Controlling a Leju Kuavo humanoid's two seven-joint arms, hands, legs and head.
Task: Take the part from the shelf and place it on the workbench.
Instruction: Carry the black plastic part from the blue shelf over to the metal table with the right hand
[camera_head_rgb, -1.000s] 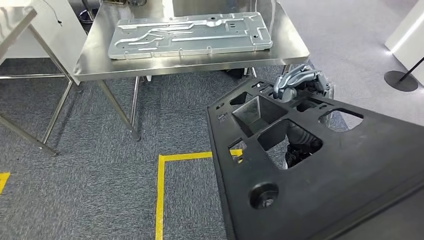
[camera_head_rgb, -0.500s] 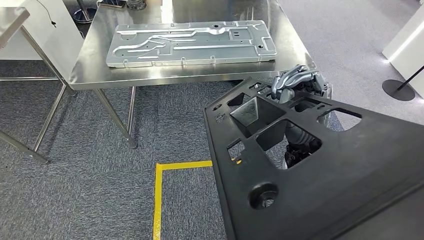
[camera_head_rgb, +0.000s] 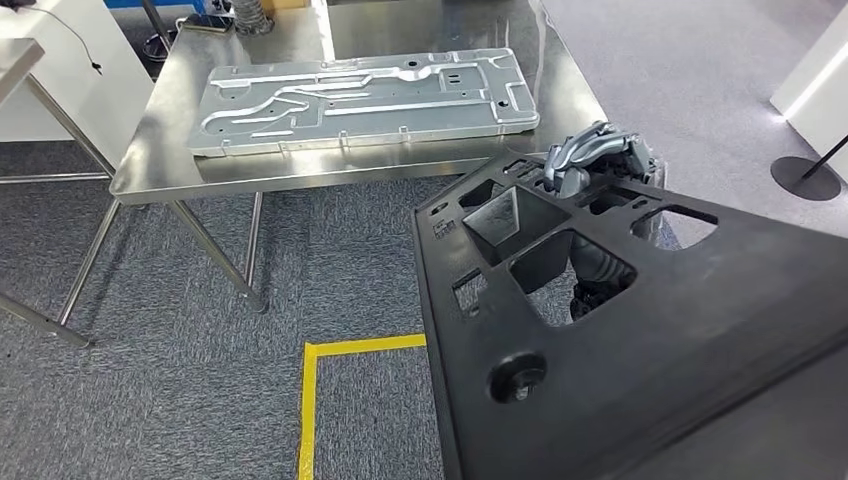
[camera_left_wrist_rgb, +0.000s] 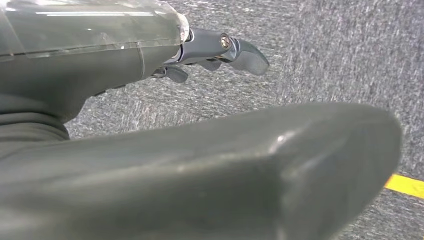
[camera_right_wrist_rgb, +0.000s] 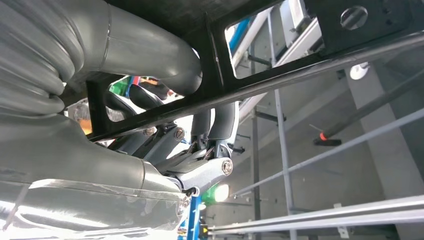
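Head view: black moulded plastic panel (camera_head_rgb: 640, 330) with square cut-outs and a round boss, held tilted above grey carpet (camera_head_rgb: 200, 380) near the steel workbench (camera_head_rgb: 150, 160); lower edge cut off. Right hand (camera_head_rgb: 590, 155) grips its far rim. Left hand (camera_left_wrist_rgb: 220, 50): fingers apart, holding nothing visible.

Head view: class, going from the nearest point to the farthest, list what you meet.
Black part → right hand gripping the part's far edge → steel workbench → metal panel lying on it.
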